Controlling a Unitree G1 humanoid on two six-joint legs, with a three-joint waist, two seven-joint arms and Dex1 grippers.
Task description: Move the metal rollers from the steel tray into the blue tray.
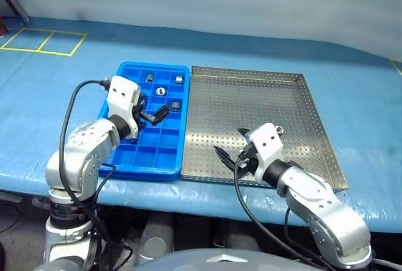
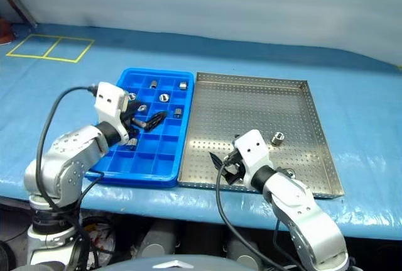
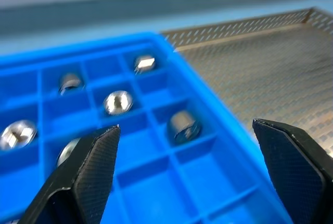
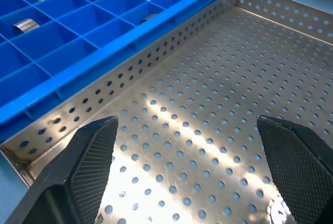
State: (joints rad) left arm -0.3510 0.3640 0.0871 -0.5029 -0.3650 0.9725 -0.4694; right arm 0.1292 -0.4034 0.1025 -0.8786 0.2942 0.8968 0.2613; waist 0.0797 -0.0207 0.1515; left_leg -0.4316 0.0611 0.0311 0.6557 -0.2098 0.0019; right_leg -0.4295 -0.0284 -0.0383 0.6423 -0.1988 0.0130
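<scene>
On the blue-covered table, left to right: blue tray holding several metal rollers in its far compartments, left gripper above it, fingers spread wide, holding nothing. Touching its right side, the steel tray: right gripper over the near left corner, wide open and empty. Two rollers lie beside that arm.
</scene>
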